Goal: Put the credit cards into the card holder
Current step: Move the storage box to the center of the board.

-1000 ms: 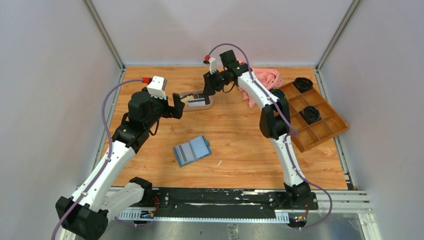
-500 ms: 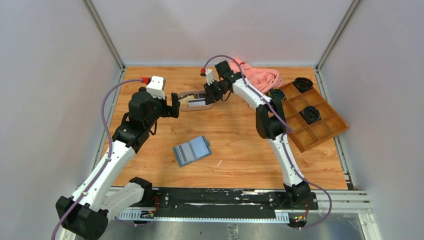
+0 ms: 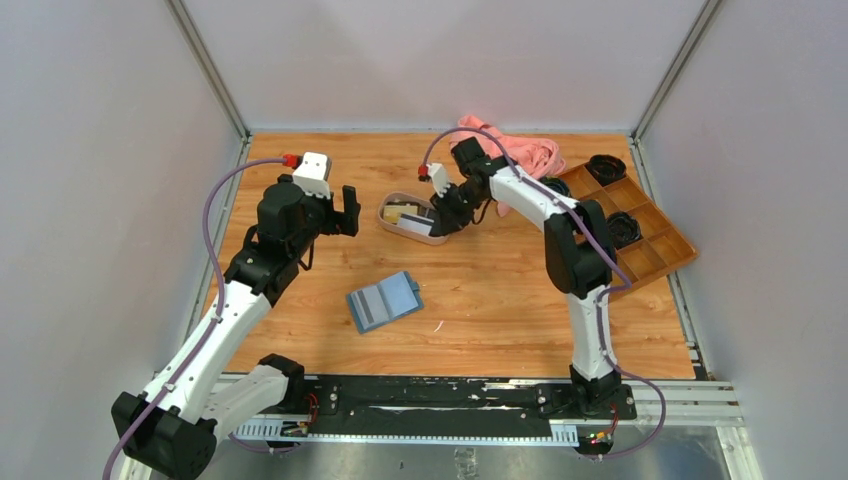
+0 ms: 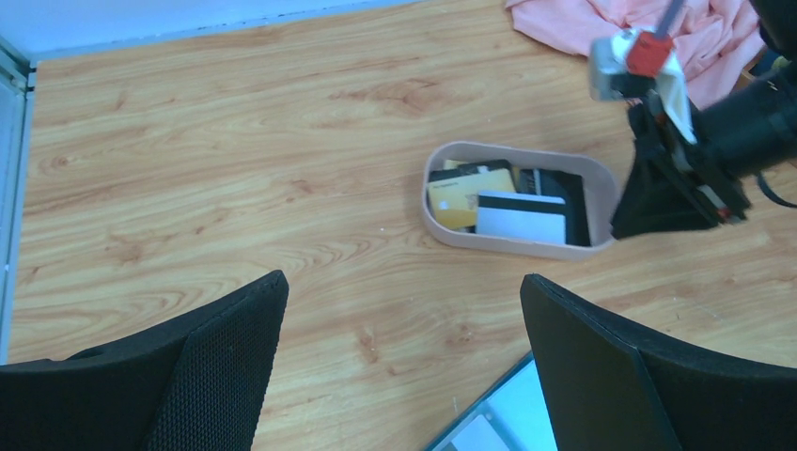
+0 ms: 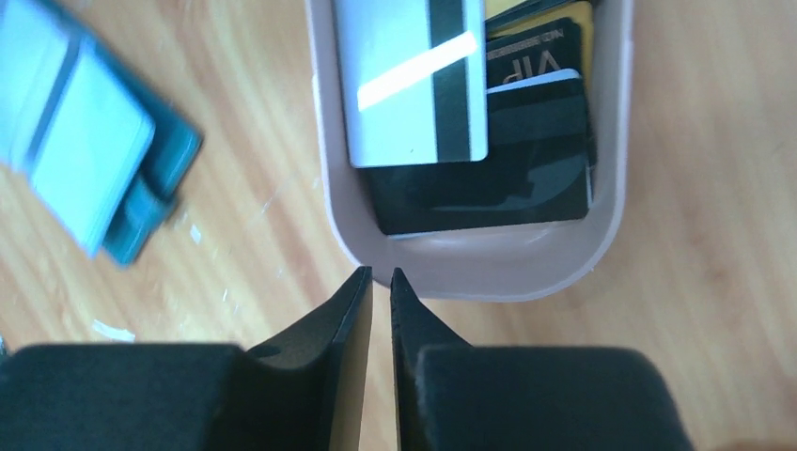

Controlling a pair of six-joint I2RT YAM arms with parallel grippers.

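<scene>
The right gripper point(image 5: 379, 274) is sitting at one end of the tray point(image 5: 489, 272), jaws drawn to a thin slit. Its tips are touching the rim, but whether the rim is pinched between them, I can't tell. The credit cards point(image 4: 507, 202) are all lying inside that tray, just beyond the tips. A white card point(image 5: 414, 80) with a dark stripe is resting on top of a black card point(image 5: 479, 178), and a gold card point(image 4: 458, 197) is lying at the end away from this gripper.

The left gripper point(image 4: 404, 287) is hanging wide open and holding nothing, well apart from the tray's other end. The card holder point(image 3: 385, 301) is lying open on the desk point(image 3: 480, 290), pale blue inside facing up, nearer the arm bases than the tray and apart from both grippers.

Towards the back a pink cloth point(image 3: 520, 152) is lying crumpled, and a wooden box point(image 3: 640, 255) is sitting off to the right.
</scene>
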